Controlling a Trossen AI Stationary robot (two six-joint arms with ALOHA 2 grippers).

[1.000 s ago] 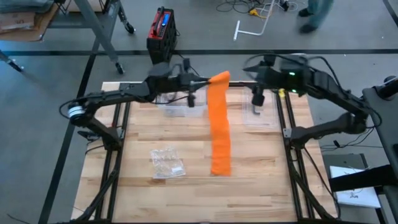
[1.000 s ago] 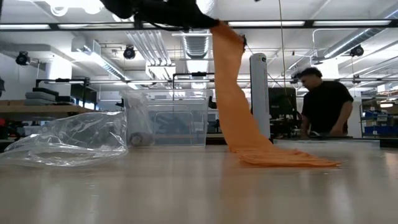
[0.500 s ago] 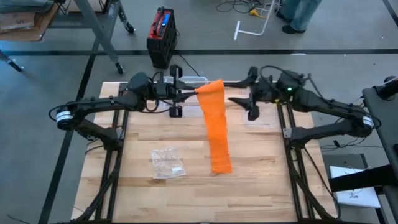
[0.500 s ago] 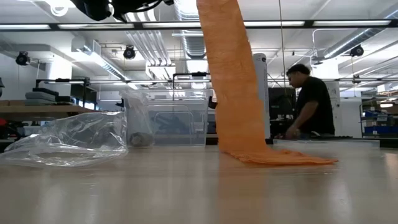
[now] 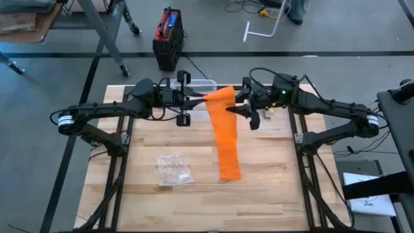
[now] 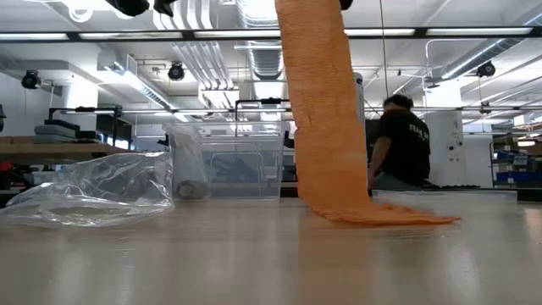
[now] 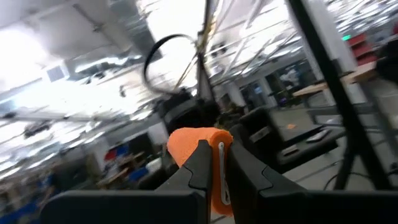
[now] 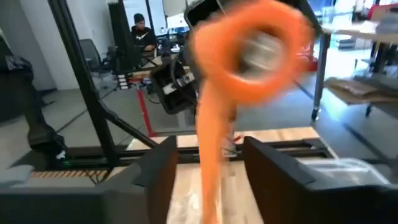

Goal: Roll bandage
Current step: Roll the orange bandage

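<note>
The orange bandage [image 5: 225, 133] is a long strip with a rolled-up top end [image 8: 249, 50]. It hangs high over the table's far middle, and its lower end [image 6: 385, 217] lies flat on the wood. My left gripper [image 5: 202, 99] comes from the left and is shut on the rolled end. My right gripper [image 5: 237, 107] comes level from the right and is open. Its two fingers [image 8: 155, 171] stand on either side of the hanging strip [image 8: 208, 155], just under the roll, without clearly touching it. My left gripper pinches the bandage's rolled top end [image 7: 200, 140] between its two fingers [image 7: 198, 163]. The fingers come from the table's left, about level and tipped a little upward. The roll is lifted clear. The strip hangs almost straight below it, with its lower end lying on the table.
A crumpled clear plastic bag [image 5: 173, 169] lies on the near left of the table. Clear plastic containers [image 6: 237, 169] stand along the far edge, under and behind the arms. A person [image 6: 405, 144] is in the room beyond the table.
My left gripper has drawn the bandage's top end toward the table's left and tipped upward. The strip now hangs straighter, and its lower end has stayed on the table. My right gripper has swung from pointing down to level and moved left up to the strip.
</note>
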